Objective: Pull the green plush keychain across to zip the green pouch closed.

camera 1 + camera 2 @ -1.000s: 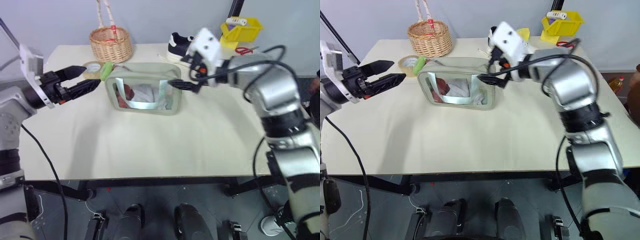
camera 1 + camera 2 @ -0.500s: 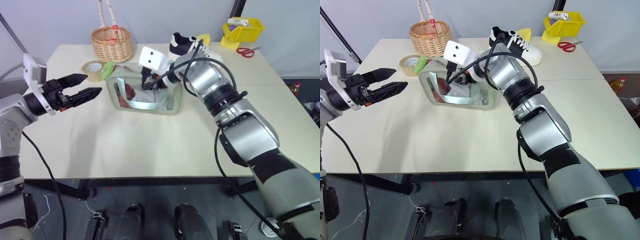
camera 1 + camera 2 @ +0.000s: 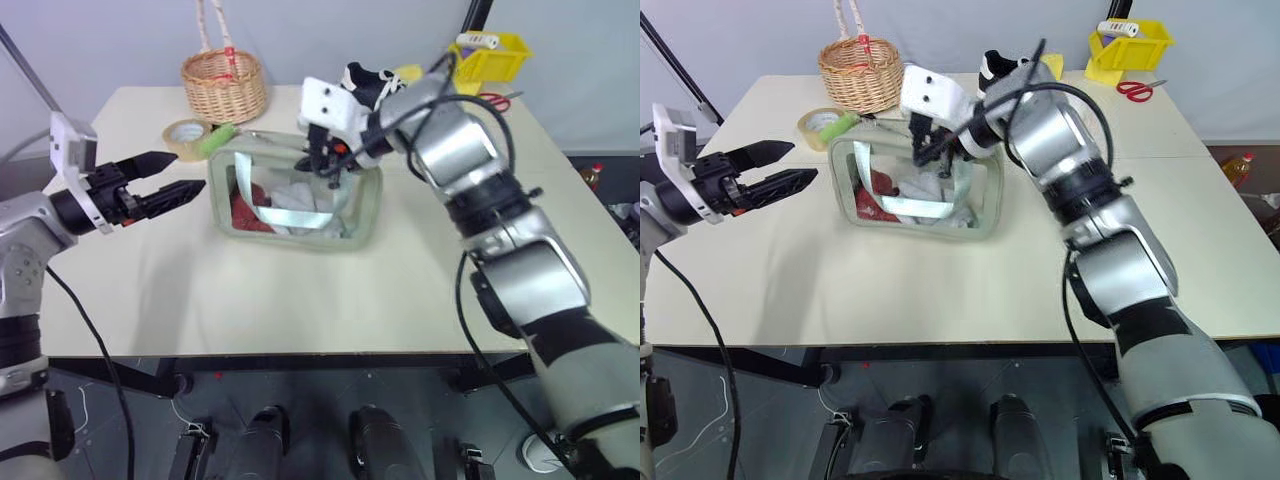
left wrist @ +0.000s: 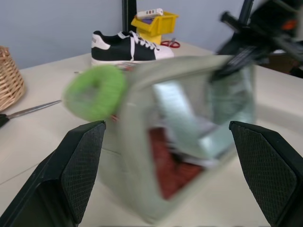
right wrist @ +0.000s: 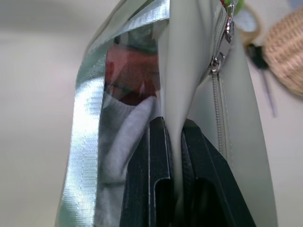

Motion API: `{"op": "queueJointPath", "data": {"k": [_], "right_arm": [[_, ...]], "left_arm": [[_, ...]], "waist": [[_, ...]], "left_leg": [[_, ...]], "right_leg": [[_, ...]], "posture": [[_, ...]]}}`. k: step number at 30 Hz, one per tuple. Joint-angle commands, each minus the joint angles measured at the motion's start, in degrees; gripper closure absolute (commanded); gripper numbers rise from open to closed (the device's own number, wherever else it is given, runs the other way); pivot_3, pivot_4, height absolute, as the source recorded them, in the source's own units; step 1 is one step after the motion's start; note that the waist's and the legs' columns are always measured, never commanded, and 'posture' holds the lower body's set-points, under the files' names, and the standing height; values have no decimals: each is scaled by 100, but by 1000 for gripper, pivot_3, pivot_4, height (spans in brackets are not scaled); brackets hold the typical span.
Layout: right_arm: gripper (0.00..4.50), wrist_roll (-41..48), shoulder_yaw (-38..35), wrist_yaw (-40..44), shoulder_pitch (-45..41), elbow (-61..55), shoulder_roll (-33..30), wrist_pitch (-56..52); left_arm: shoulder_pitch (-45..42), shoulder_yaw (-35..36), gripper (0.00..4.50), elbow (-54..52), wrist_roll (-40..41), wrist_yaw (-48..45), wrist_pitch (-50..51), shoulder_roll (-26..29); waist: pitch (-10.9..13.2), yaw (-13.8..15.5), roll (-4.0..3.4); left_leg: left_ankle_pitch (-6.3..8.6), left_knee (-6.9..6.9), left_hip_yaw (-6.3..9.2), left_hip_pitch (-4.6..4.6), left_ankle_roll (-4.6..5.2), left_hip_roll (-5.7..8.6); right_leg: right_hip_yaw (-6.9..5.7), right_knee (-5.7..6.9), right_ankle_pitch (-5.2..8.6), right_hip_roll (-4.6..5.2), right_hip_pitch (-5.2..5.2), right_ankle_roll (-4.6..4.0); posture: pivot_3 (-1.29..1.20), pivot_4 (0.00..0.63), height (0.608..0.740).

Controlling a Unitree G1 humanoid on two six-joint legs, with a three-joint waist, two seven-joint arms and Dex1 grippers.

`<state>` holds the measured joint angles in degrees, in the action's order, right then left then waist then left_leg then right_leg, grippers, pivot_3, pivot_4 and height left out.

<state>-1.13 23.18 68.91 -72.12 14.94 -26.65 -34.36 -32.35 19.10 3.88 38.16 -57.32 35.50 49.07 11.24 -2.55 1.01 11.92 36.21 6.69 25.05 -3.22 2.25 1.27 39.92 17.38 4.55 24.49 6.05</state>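
Surface: pale cream surface point(image 3: 300, 290) against a grey wall, carrying a wicker basket point(image 3: 224, 85), a tape roll point(image 3: 186, 135), a black-and-white sneaker point(image 4: 124, 46) and a yellow bin point(image 3: 488, 55) at the back.
Green pouch: the green pouch point(image 3: 295, 200) stands near the middle of the surface, clear window toward the robot, its long axis running left to right.
Right claw: the right claw point(image 3: 327, 165) is pressed together on the pouch's top edge fabric, about midway along; in the right wrist view the zipper track point(image 5: 220, 109) runs just beside the pinched fabric.
Green plush keychain: the green plush keychain point(image 3: 218, 139) sits at the pouch's left end, beside the tape roll.
Left claw: the left claw point(image 3: 170, 178) is spread wide and empty, level, pointing at the pouch's left end and apart from it.
Key relation: the keychain lies just ahead of the left claw and slightly beyond it; the left arm is clearly nearer. The pull would likely run rightward along the pouch's long axis, toward the anchoring right claw.
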Motion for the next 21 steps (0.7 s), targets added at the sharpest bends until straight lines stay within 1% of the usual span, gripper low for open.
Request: {"op": "queueJointPath", "data": {"k": [1,3,6,10,14,17,19,21], "right_arm": [[4482,291,-204,136,300,-1556,-335,-756],[4482,426,-223,108,504,-2151,-457,-1154],[4482,484,-145,-83,710,-2691,-515,-1617],[4482,483,-49,-486,714,-2839,-369,-2226],[4482,619,8,-612,769,-3016,-381,-2425],[3407,600,95,-871,775,-2985,-399,-2828],[2484,672,67,-998,747,-2987,-360,-3028],[1462,771,-34,-1064,672,-2995,-350,-3135]], "left_arm": [[-143,78,0,-110,12,-33,-98,106],[-184,51,0,-71,-10,-52,-98,119],[-267,-6,0,-9,-38,-79,-95,121],[-407,-142,0,86,-128,-153,-158,65],[-498,-234,0,134,-176,-226,-213,31],[-507,-262,0,153,-197,-251,-237,22],[-509,-292,0,151,-213,-273,-249,-3],[-523,-317,0,146,-224,-277,-253,-31]], "waist": [[0,-5,0],[0,-17,0],[0,-17,0],[0,-11,1],[-1,-8,1],[-1,-7,1],[-1,-4,1],[-1,-2,1]], "left_leg": [[-1,0,1,0,-1,0],[-1,3,1,0,-1,-2],[-2,3,3,-1,-2,-4],[-3,4,2,-1,-3,-3],[-4,4,2,-1,-4,-4],[-4,3,2,-1,-4,-4],[-4,4,3,-1,-4,-4],[-4,4,3,-1,-4,-4]], "right_leg": [[0,4,0,1,2,0],[0,10,0,-1,4,-1],[0,15,0,-3,5,-2],[1,15,0,-1,5,-2],[0,15,0,-1,5,-2],[1,14,0,-1,5,-2],[1,14,0,-1,5,-2],[0,14,0,-1,4,-2]], "posture": [[0,150,695],[0,150,695],[0,150,695],[0,150,695],[0,150,695],[0,150,695],[0,150,695],[0,150,695]]}}
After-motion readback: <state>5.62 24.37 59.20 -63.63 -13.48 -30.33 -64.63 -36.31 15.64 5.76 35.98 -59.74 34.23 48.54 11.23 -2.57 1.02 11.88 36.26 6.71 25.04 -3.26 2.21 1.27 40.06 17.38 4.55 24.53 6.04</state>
